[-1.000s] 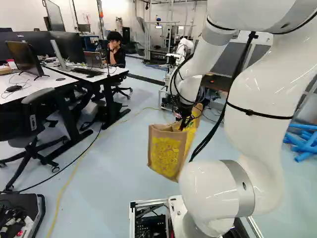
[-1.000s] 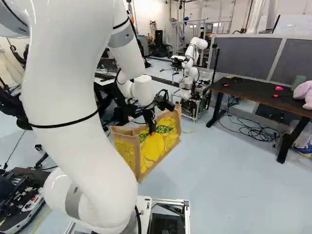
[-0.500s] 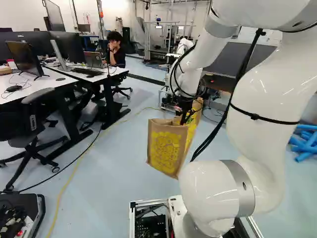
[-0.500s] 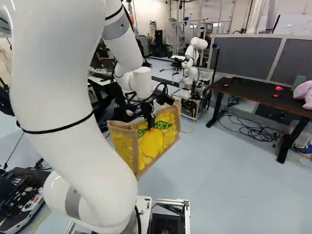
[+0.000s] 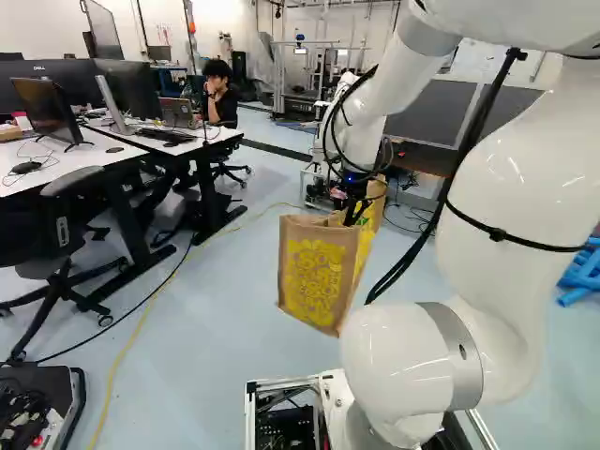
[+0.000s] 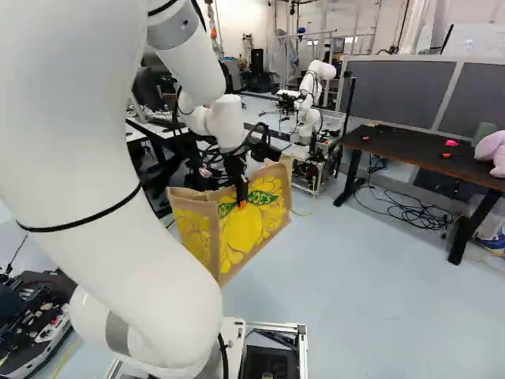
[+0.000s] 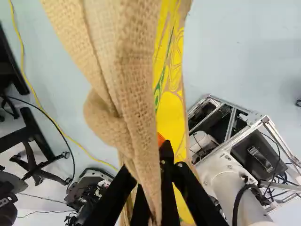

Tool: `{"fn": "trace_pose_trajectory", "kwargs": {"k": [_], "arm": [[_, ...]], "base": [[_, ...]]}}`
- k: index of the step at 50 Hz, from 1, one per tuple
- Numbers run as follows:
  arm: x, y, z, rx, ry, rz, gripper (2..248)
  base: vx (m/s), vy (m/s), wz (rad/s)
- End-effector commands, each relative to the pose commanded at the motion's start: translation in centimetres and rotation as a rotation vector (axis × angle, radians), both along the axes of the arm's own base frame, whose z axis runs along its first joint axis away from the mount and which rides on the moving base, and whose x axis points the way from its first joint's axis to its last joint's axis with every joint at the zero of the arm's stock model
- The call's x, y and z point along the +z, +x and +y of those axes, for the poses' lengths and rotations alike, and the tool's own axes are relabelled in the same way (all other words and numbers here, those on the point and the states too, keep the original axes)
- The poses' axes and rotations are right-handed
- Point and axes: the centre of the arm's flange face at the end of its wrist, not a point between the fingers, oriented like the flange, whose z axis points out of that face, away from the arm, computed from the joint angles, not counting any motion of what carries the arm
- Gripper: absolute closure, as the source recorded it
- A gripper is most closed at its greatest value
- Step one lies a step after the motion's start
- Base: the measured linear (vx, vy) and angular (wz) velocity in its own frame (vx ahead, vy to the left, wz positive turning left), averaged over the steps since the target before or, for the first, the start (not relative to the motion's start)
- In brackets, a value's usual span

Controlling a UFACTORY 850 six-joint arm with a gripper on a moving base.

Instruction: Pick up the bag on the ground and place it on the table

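The brown burlap bag with yellow print (image 5: 310,277) hangs upright from my gripper (image 6: 241,200), which is shut on its upper edge in the right base view. There the bag (image 6: 254,229) shows a yellow, green-lettered side, with one orange-tipped finger outside it. In the wrist view, burlap folds (image 7: 136,70) run between the two black fingers of the gripper (image 7: 151,165) and partly cover them. A dark-topped table (image 6: 418,148) stands to the right in the right base view.
Another robot (image 6: 310,99) stands beyond the bag. Cables (image 6: 406,209) lie under the dark table, which bears small pink items and a plush toy (image 6: 493,151). White desks (image 5: 56,169) and an office chair (image 5: 61,244) stand at the left; a person sits there.
My arm has shifted leftward in the right base view and rightward in the left one. The held bag has moved with the gripper, rising slightly. The base has not moved.
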Motion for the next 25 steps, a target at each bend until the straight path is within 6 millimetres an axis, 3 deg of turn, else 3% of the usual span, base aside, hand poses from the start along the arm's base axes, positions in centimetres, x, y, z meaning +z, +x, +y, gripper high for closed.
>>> {"fn": "trace_pose_trajectory", "kwargs": {"k": [25], "arm": [[3.8,-0.4,0.3,0.006,-0.001,-0.018,229]], "base": [[0.000,0.000,0.000]]}}
